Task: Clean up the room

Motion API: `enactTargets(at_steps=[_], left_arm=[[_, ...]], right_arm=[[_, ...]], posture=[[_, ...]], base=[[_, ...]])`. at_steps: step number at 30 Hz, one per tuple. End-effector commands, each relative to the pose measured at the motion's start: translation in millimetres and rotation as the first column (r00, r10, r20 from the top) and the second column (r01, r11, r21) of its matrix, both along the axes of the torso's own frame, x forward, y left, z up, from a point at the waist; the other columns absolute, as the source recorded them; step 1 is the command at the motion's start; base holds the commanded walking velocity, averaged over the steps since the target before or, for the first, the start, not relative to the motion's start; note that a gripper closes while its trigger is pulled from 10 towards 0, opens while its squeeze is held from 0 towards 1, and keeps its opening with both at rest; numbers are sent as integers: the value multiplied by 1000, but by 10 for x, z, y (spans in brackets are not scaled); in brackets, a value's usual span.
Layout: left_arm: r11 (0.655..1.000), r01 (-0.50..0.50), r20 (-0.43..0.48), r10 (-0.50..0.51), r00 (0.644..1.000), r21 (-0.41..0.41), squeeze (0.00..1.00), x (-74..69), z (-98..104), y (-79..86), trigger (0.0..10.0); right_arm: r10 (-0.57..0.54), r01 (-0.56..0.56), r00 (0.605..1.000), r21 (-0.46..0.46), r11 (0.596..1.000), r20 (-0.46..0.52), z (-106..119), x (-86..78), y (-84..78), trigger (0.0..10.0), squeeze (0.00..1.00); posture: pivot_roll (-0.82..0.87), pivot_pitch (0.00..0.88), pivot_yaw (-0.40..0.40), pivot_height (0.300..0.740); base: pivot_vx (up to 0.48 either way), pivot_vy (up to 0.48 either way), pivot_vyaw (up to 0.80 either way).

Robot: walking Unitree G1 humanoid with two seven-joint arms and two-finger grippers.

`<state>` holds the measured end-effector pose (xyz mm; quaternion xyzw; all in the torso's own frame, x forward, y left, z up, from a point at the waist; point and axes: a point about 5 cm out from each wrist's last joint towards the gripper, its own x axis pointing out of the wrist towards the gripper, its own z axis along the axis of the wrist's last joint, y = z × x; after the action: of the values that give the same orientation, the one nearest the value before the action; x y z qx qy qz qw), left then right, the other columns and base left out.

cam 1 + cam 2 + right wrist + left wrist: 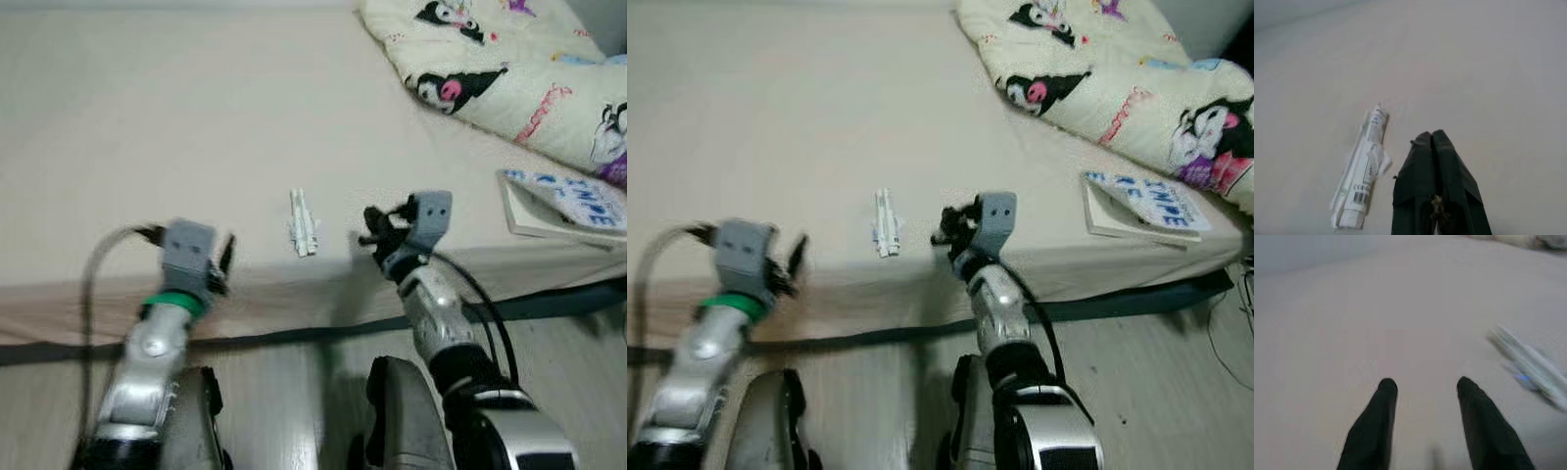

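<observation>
The right gripper [1434, 134] is sitting pinched closed beside the white wrapper [1361, 169] on the bed [147, 127]; it's needing to spread its fingers first, then straddle it. The left gripper [1422, 384] is hanging spread wide.

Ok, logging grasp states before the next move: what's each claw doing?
Left claw: open, empty, above the bed sheet.
Right claw: shut, empty, beside the white wrapper.
</observation>
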<state>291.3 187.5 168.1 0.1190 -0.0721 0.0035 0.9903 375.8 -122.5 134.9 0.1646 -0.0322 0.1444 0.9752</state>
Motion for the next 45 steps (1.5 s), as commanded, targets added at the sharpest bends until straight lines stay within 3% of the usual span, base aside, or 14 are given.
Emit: enactTargets(at_steps=[1,8,9,13,15,19,23,29,30,36,37,38,45], left_arm=[[1000,-11,-27,11,1000,0,1000,-47,-29,37,10000],[999,-50,9,49,999,11,1000,-171,123,133,10000],[998,-55,13,55,998,11,0,-245,151,125,10000],[998,-54,13,54,998,12,0,-350,171,94,10000],[998,-57,-1,57,998,7,0,-432,150,60,10000],[998,-69,-36,69,997,3,0,-543,151,40,10000],[997,-73,-48,73,996,3,0,-592,153,35,10000],[997,-83,-74,83,994,3,0,-676,147,33,10000],[996,-85,-80,85,993,3,0,-696,149,32,10000],[996,-89,-89,89,992,5,0,-724,150,32,10000],[996,-93,-96,93,991,6,0,-740,148,32,10000],[995,-95,-101,96,990,8,0,-752,145,33,10000],[995,-102,-124,103,987,11,0,-781,152,30,10000]], right_arm=[[18,-15,998,48,999,-63,-102,-18,38,10000,1000],[83,-75,993,81,994,-89,-46,39,134,10000,1000],[130,-120,987,97,988,-98,-8,65,193,10000,1000],[182,-169,977,115,979,-114,37,92,264,10000,1000],[173,-168,975,50,985,-139,52,117,294,10000,1000],[175,-169,975,54,984,-140,164,178,338,10000,1000],[173,-165,973,69,984,-151,204,199,361,10000,1000],[140,-141,975,6,990,-172,210,215,359,10000,1000],[123,-126,973,-2,992,-193,181,214,338,10000,0],[91,-96,965,-8,995,-244,92,196,293,10000,0],[72,-80,960,-19,997,-270,43,184,269,6745,0],[56,-63,957,-16,998,-284,16,178,245,0,0],[38,-26,955,42,999,-293,35,196,190,0,0]], posture=[[271,205,-34,496],[330,245,-64,496],[348,265,-76,496],[356,280,-85,496],[370,299,-97,496],[385,314,-103,496],[397,332,-108,496],[408,348,-106,496],[417,356,-103,496],[424,364,-101,496],[426,368,-99,496],[426,370,-99,496],[429,370,-95,496]], base=[[0,0,0],[0,0,0],[0,0,0],[0,0,0],[0,0,0],[0,0,0],[0,0,0],[0,0,0],[0,0,0],[0,0,0],[0,0,0],[0,0,0],[0,0,0]])
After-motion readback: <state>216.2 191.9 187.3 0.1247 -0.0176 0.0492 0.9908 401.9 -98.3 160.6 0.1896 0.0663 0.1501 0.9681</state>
